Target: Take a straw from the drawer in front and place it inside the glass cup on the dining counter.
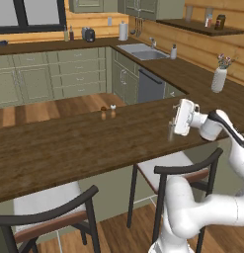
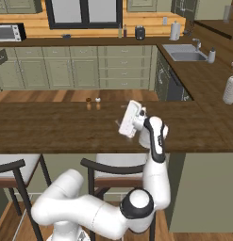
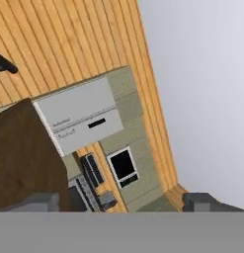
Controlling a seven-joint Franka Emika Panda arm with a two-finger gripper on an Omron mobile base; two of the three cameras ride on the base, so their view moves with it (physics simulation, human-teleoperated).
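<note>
The dining counter runs dark brown across both base views. The glass cup stands faint and clear near its right end. My gripper hovers just above and beside the cup, with the hand turned sideways over the counter. In the hand view the gripper is open, its two dark fingertips far apart with nothing between them. I cannot make out the straw. An open drawer is at the left edge of the right base view.
Two small shakers sit on the far edge of the counter. Black-framed chairs stand under its near side. A white vase and a sink are on the worktop behind.
</note>
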